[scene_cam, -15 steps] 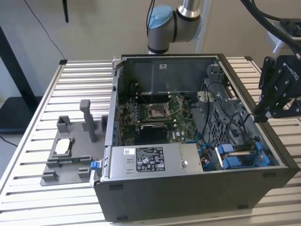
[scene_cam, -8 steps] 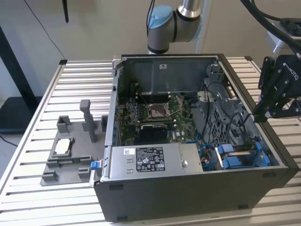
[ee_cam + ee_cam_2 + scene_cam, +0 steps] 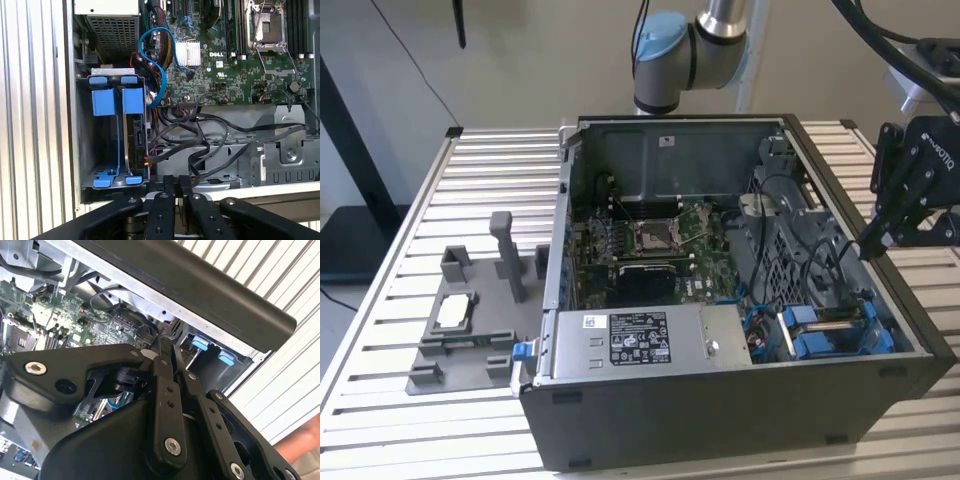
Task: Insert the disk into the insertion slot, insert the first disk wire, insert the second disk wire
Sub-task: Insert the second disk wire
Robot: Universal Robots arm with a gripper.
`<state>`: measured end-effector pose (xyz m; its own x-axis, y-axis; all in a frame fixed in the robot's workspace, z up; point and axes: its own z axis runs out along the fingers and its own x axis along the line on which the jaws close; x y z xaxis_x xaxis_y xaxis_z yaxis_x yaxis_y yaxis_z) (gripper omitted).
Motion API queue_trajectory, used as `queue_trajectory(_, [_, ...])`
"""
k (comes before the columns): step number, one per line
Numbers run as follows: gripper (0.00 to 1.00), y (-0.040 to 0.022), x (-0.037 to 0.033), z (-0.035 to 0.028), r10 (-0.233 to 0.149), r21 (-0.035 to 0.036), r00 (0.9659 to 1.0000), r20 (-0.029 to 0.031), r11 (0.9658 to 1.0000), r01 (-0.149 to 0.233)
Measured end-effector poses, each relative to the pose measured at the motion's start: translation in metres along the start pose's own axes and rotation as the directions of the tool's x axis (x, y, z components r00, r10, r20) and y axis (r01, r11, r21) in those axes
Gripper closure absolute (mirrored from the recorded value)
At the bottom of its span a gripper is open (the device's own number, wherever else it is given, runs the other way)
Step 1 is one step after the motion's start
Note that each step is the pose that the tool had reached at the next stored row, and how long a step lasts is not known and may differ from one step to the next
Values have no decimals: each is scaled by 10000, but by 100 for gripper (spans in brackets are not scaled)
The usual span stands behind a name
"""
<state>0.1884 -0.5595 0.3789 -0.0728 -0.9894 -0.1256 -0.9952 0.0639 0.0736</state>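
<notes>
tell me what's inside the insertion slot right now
The disk sits edge-on in the insertion slot, in its blue frame. Black cables run up beside it. The disk's flat faces and its connectors are covered.

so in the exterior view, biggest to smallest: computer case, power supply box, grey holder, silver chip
1. computer case
2. power supply box and grey holder, too alike to split
3. silver chip

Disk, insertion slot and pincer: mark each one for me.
disk (image 3: pixel 134 145), first wrist view, its dark exposed edge
insertion slot (image 3: pixel 97 145), first wrist view, bare inner wall
pincer (image 3: pixel 177 181), first wrist view, midway between fingertips
</notes>
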Motion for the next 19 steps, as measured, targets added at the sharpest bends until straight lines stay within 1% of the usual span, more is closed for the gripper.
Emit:
queue_trajectory(7, [84,0,0,0,3,-23,10000,-1,10000,-3])
queue_trajectory(10, [84,12,1,1,14,-21,10000,-3,10000,-14])
queue_trajectory(12, [84,34,-1,2,24,-20,10000,-3,10000,-24])
queue_trajectory(14, [84,72,-7,3,36,-19,10000,-1,10000,-36])
queue_trajectory(19, [84,136,-50,-22,37,-19,10000,-1,10000,-37])
